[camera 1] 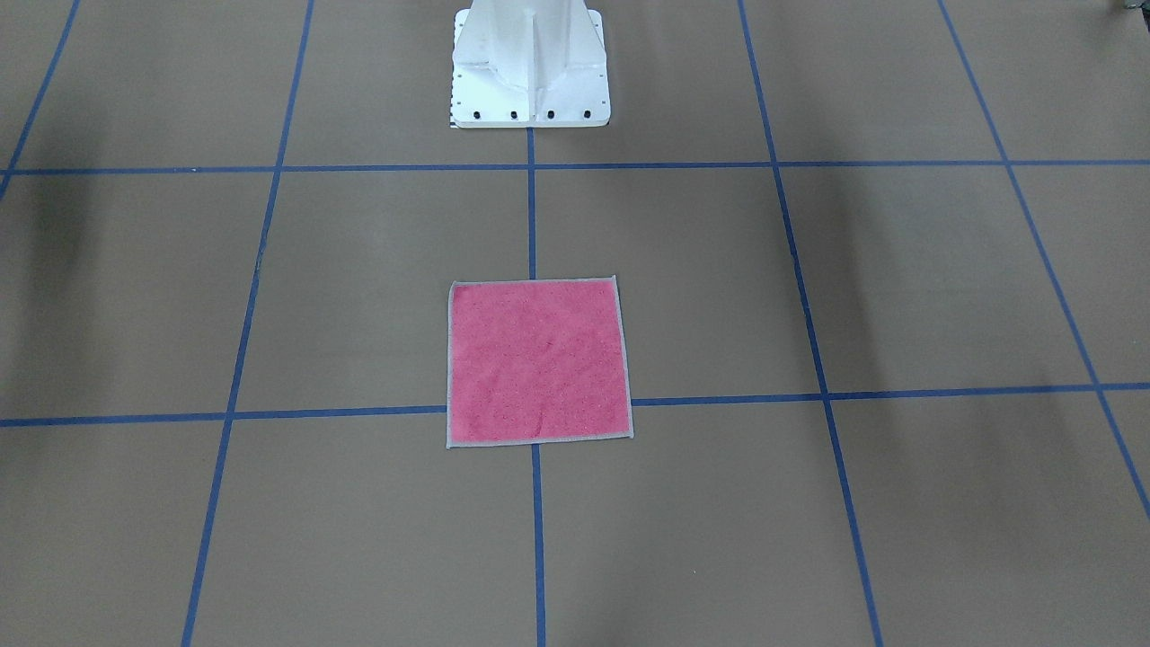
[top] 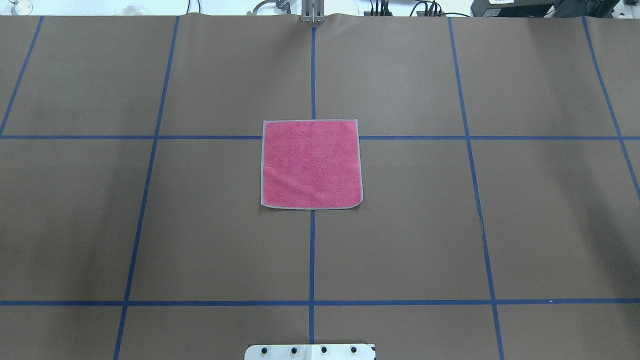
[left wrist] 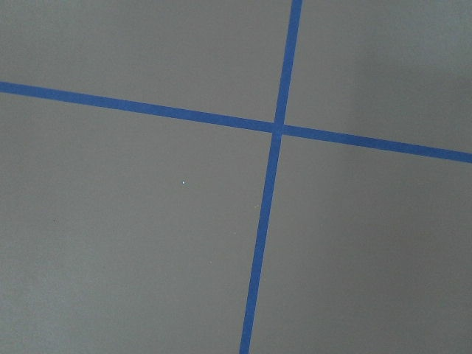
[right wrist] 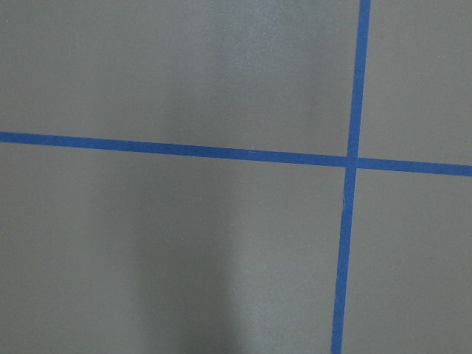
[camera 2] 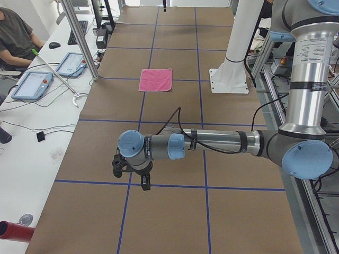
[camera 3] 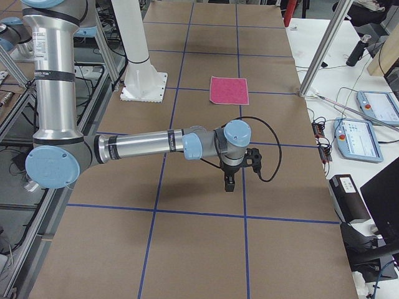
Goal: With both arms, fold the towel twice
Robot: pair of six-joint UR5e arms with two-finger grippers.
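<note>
The towel [top: 311,164] is seen spread flat and unfolded on the tabletop [top: 200,225], pink face up, with its light grey edging visible along all four sides. It is laid over a crossing of the blue tape lines [top: 312,260] at the middle of the brown surface, in front of the white pedestal base [camera 1: 530,67] and apart from it. No fold is seen in the cloth, and neither arm is seen in the overhead or front-facing view. In the view from the left end, the left arm [camera 2: 222,142] is stretched out low over the tabletop, and the left gripper [camera 2: 144,183] is pointed downward near a tape crossing, well apart from the towel. In the view from the right end, the right arm [camera 3: 143,144] is held out in the same low pose, and the right gripper [camera 3: 229,182] is pointed downward beside a tape line, also well apart from the towel. Nothing is seen held by either gripper, but whether the jaws are spread or closed cannot be told from these side views. In both wrist views only bare brown surface and crossing tape lines are shown. A seated person [camera 2: 16,32] is partly visible at a white desk [camera 2: 26,132] beside the tabletop, where two tablet-like control units [camera 2: 32,84] are laid.
</note>
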